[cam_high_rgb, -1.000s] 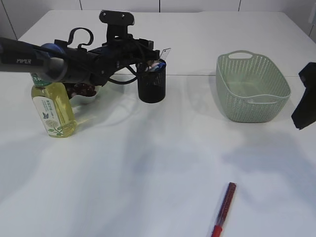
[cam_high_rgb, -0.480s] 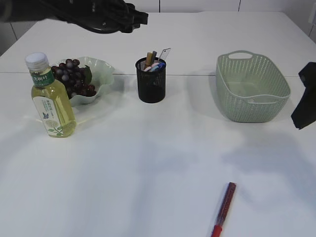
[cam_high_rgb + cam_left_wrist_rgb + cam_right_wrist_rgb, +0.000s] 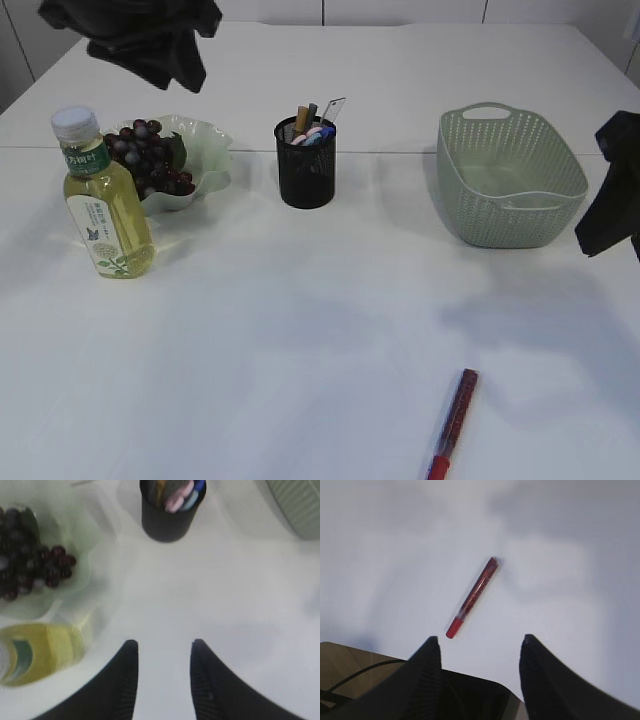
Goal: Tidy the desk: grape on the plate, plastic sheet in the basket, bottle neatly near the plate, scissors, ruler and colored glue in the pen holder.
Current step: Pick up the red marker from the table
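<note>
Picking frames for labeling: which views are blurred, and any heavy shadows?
Exterior view: sharp, soft arm shadows on the table. Left wrist view: motion-blurred, bottle and grapes smeared. Right wrist view: slightly soft, glue pen readable.

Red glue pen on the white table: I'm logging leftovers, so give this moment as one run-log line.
red glue pen: lying loose on table | black mesh pen holder: upright, holds items | right claw: open, empty, above pen

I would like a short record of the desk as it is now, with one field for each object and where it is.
grapes: on the plate
bottle: upright, beside the plate
pen holder: mid-table, several items inside
basket: on the right; contents unclear
red glue pen: lying on the table, near edge
</note>
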Motion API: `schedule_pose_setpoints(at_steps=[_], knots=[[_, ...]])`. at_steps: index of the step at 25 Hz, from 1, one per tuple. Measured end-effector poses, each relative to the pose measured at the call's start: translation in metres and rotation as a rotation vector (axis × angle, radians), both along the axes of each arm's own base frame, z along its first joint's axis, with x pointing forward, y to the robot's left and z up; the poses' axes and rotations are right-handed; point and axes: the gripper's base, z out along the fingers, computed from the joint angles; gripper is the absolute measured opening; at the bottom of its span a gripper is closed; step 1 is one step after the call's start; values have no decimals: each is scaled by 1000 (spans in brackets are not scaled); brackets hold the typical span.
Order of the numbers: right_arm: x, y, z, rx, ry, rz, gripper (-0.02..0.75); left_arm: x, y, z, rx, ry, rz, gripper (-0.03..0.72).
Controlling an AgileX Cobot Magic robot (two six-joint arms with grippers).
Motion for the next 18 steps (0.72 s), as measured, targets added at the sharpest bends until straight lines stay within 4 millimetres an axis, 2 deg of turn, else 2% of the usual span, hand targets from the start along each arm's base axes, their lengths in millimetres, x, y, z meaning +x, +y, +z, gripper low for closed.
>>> schedule_pose_setpoints(at_steps=[5,11,18], knots=[[0,0,0,9,10,-29,405,-28,13,12,73,153,-10,256],[-4,0,-1,12,30,-85,405,-36,17,21,75,157,-12,244],[-28,4,-5,7,62,-172,405,-48,22,39,54,113,-12,228]])
